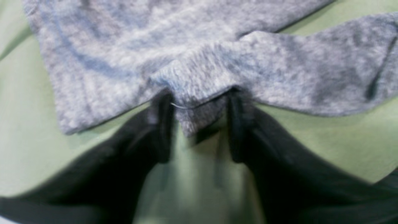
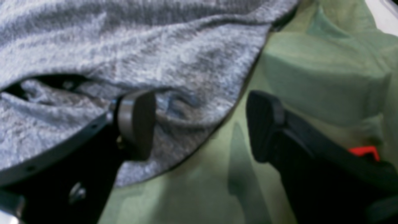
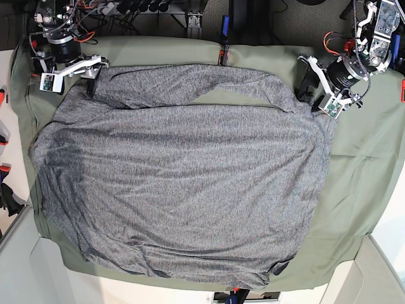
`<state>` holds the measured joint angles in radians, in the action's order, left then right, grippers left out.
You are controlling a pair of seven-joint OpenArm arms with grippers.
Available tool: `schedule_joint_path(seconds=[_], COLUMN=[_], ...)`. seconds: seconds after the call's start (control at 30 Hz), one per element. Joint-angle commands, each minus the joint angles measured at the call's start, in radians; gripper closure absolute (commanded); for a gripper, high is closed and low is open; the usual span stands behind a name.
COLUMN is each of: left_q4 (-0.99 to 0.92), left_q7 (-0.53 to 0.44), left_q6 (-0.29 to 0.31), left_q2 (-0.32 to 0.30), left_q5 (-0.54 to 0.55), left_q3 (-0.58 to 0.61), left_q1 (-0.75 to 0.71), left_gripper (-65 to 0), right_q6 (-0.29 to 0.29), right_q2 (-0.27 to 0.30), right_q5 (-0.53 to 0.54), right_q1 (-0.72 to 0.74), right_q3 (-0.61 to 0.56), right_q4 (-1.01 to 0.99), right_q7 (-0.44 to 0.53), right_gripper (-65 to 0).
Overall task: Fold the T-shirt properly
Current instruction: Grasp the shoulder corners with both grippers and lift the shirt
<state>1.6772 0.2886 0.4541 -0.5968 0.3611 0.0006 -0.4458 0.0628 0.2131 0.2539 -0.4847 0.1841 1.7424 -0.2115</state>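
The heather-grey T-shirt (image 3: 177, 183) lies spread over the olive-green table cloth (image 3: 354, 164), with a loose band of it lying across the top. My left gripper (image 1: 199, 124) is at the shirt's top right corner in the base view (image 3: 311, 88). Its jaws are narrowed onto a bunched fold of the shirt's edge (image 1: 199, 84) that fills the gap at the tips. My right gripper (image 2: 200, 124) is at the top left corner (image 3: 90, 75) and is open. One of its fingers (image 2: 136, 124) is over the shirt (image 2: 124, 46); the other is over bare cloth.
The table cloth is rumpled into a ridge (image 2: 320, 77) beside my right gripper. Red clamps (image 3: 221, 56) hold the cloth at the table's edges. Cables and hardware (image 3: 126, 9) lie beyond the far edge.
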Motion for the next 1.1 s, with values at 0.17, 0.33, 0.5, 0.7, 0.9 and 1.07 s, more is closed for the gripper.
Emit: schedule_joint_path(seconds=[0.17, 0.33, 0.5, 0.7, 0.9, 1.07], left_q4=[0.008, 0.008, 0.008, 0.008, 0.014, 0.077], left_q7=[-0.001, -0.001, 0.000, 0.015, 0.042, 0.040], left_q6=[-0.001, -0.001, 0.004, 0.003, 0.003, 0.004], left_q2=[-0.013, -0.013, -0.013, -0.019, -0.018, -0.012], left_q5=[-0.069, -0.074, -0.074, -0.074, -0.033, 0.024], left_q3=[-0.005, -0.005, -0.005, -0.008, -0.062, -0.180], left_q1=[-0.001, -0.003, -0.004, -0.022, -0.085, -0.156], left_gripper=[-5.6, -1.2, -1.2, -1.1, 0.0, 0.0], right_q6=[0.012, 0.011, 0.011, 0.019, 0.019, 0.019], right_q2=[0.005, -0.001, -0.010, -0.014, -0.014, -0.014], right_q5=[0.000, 0.000, 0.000, -0.043, -0.146, -0.146], right_q1=[-0.001, 0.002, 0.010, 0.028, 0.026, 0.010], right_q3=[0.006, 0.006, 0.006, 0.006, 0.006, 0.006], right_q4=[-0.011, -0.048, -0.049, -0.049, -0.004, 0.074], right_q7=[0.013, 0.012, 0.013, 0.013, -0.105, -0.127], right_gripper=[-44.5, -44.5, -36.3, -5.1, 0.0, 0.0])
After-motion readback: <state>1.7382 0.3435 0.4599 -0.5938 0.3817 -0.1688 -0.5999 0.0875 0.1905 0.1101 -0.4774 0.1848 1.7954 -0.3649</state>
